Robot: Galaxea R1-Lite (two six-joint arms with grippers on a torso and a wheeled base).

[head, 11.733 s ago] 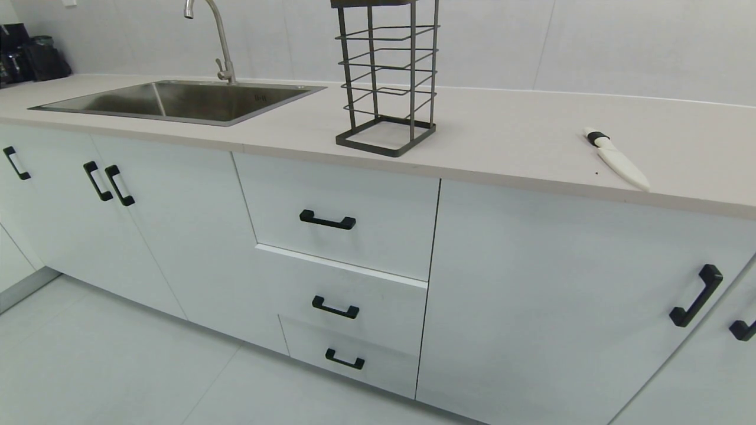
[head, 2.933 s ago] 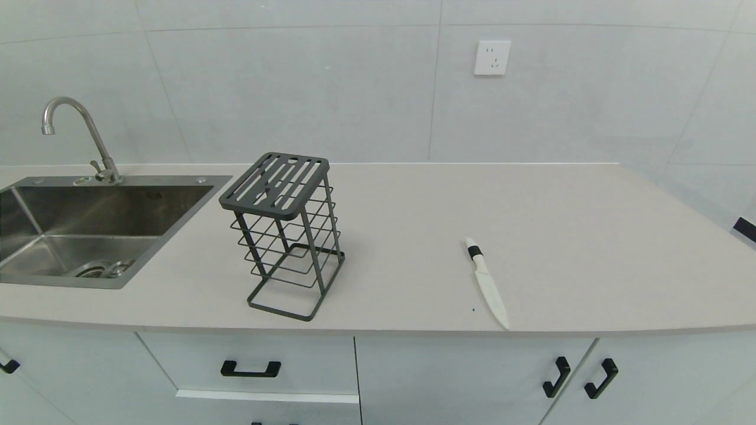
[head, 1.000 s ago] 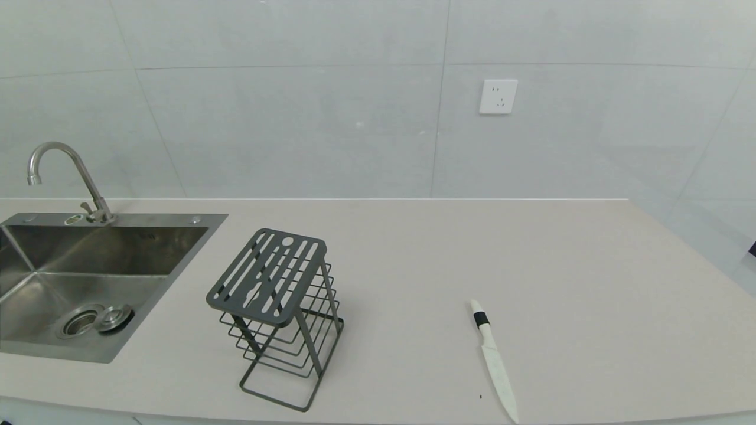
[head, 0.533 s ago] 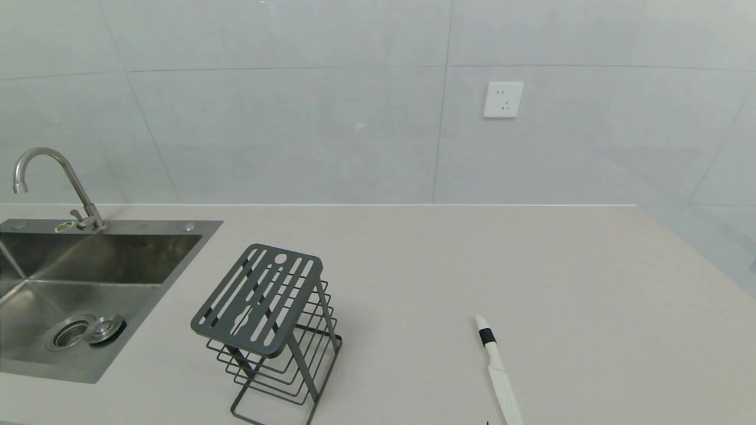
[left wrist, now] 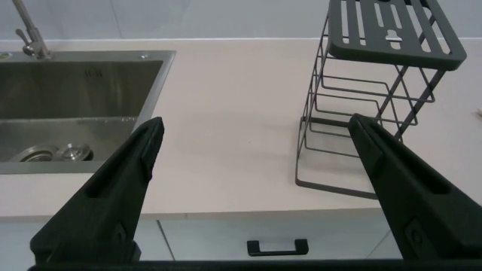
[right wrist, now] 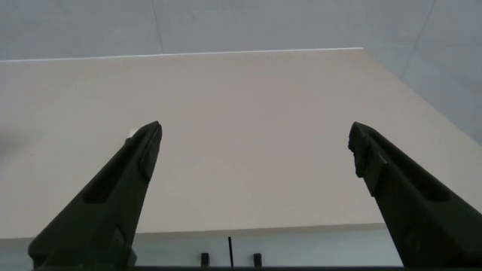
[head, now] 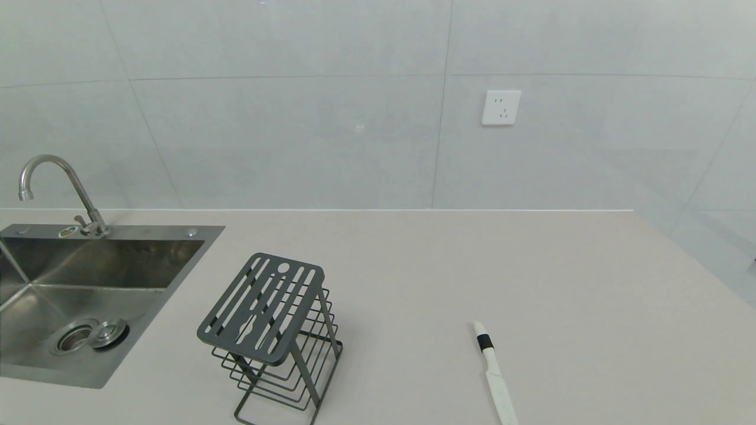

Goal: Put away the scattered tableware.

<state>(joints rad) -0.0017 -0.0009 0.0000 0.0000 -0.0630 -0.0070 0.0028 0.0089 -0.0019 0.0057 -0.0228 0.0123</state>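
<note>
The white knife (head: 495, 374) lies flat at the lower right of the head view, well apart from the slotted rack (head: 263, 307) at lower centre. Both the left gripper (left wrist: 256, 188) and the right gripper (right wrist: 252, 188) hang spread wide (nothing held in either). The danger: a thin blade flush on the counter (head: 472, 265) may skid under a shallow pinch, or snag at the rack's slots if tilted.

Nothing legible anywhere. Small dark marking (left wrist: 93, 74) on inner back wall of sink (left wrist: 45, 86), too small to make out. Pale round tag (head: 66, 232) on sink's rear rim, also unreadable.
</note>
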